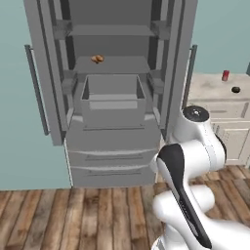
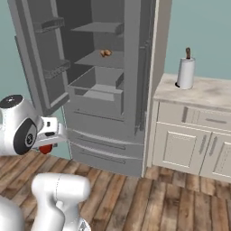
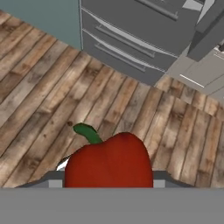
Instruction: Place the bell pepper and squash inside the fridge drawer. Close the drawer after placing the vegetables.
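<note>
Simulated kitchen: wood-plank floor (image 3: 65, 87), brown and grainy, teal wall (image 1: 222, 34) behind. Tall grey fridge (image 1: 114, 161) stood with both doors swung wide, flat matte panels, shelves (image 1: 110, 30) inside. Fridge drawer (image 1: 113, 100) pulled out at mid height, boxy grey bin with paler front panel, nothing visible inside from the left base view. Below it, two wider grey fronts with long bar handles (image 3: 120, 37), shut. Orange-brown lumpy food item (image 1: 97, 59) sat on the shelf just behind the drawer.

Right of the fridge: pale cabinet (image 2: 189, 144) with speckled stone-look counter (image 2: 212, 92). Paper towel roll (image 2: 185, 72) upright on the counter; red soda can (image 1: 225, 75) and the squash (image 1: 236, 90), small dark round ball, apart from each other farther along.

Gripper (image 2: 45, 146) low, left of the fridge front, above the floor, well apart from the drawer. Pinched on the bell pepper (image 3: 109, 164): glossy red, short green stem (image 3: 87, 132) curling up-left in the hand view, finger tips showing on either side of it. Pepper showed as a red patch under the hand in the right base view. White arm body blocked lower part of both base views.
</note>
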Controlling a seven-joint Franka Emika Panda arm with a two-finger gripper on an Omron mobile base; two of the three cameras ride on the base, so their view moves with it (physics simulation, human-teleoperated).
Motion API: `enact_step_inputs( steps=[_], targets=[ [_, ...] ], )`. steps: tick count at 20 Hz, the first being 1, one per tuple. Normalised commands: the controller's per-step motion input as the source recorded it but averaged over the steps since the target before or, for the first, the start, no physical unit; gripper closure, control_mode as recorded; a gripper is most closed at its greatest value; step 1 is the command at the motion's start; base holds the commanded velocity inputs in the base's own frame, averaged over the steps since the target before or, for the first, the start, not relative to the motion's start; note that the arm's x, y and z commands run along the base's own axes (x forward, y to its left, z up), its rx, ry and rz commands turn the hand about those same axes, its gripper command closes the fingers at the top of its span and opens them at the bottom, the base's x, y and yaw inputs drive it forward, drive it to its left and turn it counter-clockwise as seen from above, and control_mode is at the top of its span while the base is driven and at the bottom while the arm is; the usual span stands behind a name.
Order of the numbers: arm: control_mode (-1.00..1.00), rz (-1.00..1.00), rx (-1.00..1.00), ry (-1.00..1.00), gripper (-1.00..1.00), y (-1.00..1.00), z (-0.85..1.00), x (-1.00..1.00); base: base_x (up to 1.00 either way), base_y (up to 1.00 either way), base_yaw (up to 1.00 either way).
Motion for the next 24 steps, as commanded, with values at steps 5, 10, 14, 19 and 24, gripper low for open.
enact_step_inputs(
  steps=[5,10,14,19,24],
  targets=[
    [1.00,0.00,0.00,0.00,1.00,0.00,0.00,0.00,0.70,0.27,-0.05],
    [1.00,0.00,0.00,0.00,1.00,0.00,0.00,0.00,0.65,0.00,-0.14],
    [1.00,0.00,0.00,0.00,1.00,0.00,0.00,0.00,0.38,0.26,-0.16],
    [1.00,0.00,0.00,0.00,1.00,0.00,0.00,0.00,0.36,0.52,-0.15],
    [1.00,0.00,0.00,0.00,1.00,0.00,0.00,0.00,0.24,0.47,-0.13]
  ],
)
